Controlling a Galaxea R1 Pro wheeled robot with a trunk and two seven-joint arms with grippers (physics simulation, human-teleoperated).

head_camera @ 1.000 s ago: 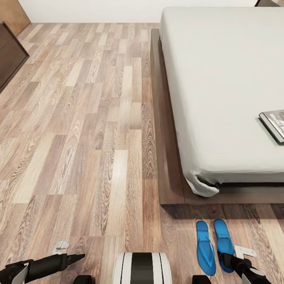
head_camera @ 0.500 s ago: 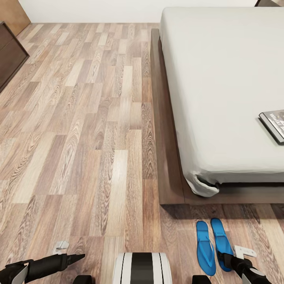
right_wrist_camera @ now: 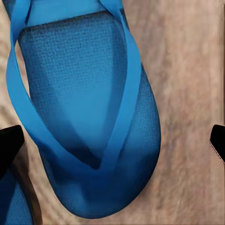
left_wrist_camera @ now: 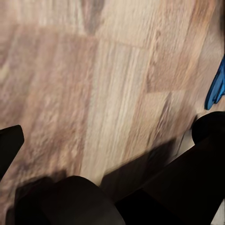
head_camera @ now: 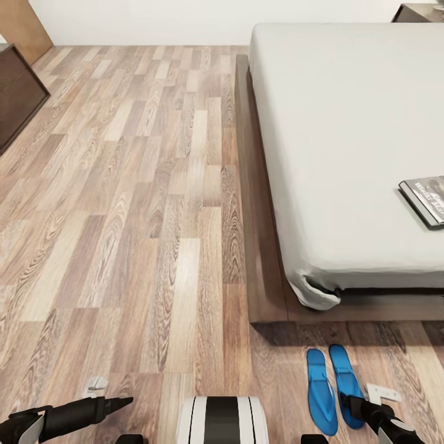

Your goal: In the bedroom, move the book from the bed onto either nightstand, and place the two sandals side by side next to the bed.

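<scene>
While the right gripper hangs spread above a sandal, its two dark fingers sit at opposite edges of the right wrist view with nothing between them but the blue sole below, so it is released and grasps nothing. That view gives what the head view cannot: the woven texture of the right-hand sandal, its thong strap meeting in a V near the rounded toe, and a sliver of the other sandal just beside it.

From the head, the right gripper shows low at the right, over the toe end of the right-hand sandal. The left-hand sandal lies parallel and close alongside, both on the wood plank floor just off the foot of the bed.

Over at the left gripper, the fingers look parted in the head view and hold nothing. Its wrist view is blurred, showing floor planks, dark parts of the robot and a blue sandal edge.

On the pale mattress lies the book, near the bed's right side and cut off by the frame edge. White lettering marks its dark cover, too small and slanted to read. A dark wooden cabinet stands at far left.
</scene>
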